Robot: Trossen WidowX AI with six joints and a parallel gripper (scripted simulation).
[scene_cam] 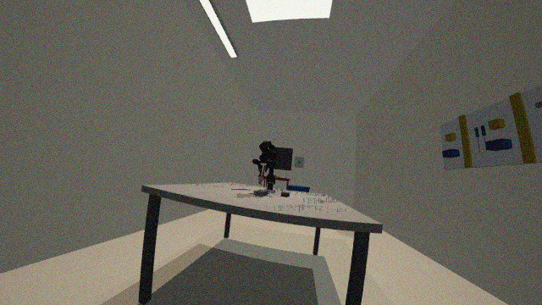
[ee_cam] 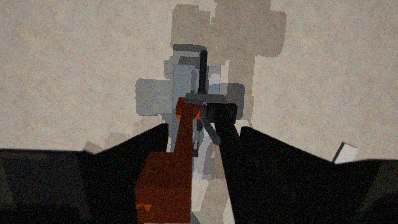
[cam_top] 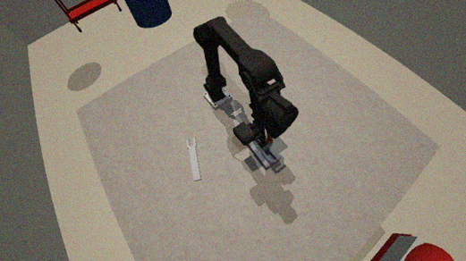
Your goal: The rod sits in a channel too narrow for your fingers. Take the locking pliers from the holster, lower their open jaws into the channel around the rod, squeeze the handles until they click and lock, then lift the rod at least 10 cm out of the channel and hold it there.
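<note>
Locking pliers [ee_cam: 167, 182] [cam_top: 269, 143] [scene_cam: 264, 170] were held between the fingers of the black gripper [ee_cam: 204, 131] [cam_top: 261, 137] [scene_cam: 262, 170], its fingers part closed around the orange and dark handles. Ahead of the handles, the tool's head hung over the grey channel block [ee_cam: 182, 82] [cam_top: 262, 154] [scene_cam: 262, 193], and the wrist view suggested a gap between the two. A slim dark bar [ee_cam: 203, 70] reached forward from the head; whether it was a jaw or the rod could not be told, so the rod's place was sure only as far as the task put it, in the channel.

The step in hand looked like lifting the pliers up and away from the channel. Lowering the jaws around the rod, done well, called for turning the wrist until the head ran true with the slot, then a slow, straight descent with one jaw on each side of the rod. The handles needed enough hold to stop the tool tilting, but no hard squeeze until the jaws were seated; closing early could have locked them above the rod or against a wall. The silver open-ended wrench [cam_top: 194, 161] [scene_cam: 239, 189] lay well off to one side, outside that path.
</note>
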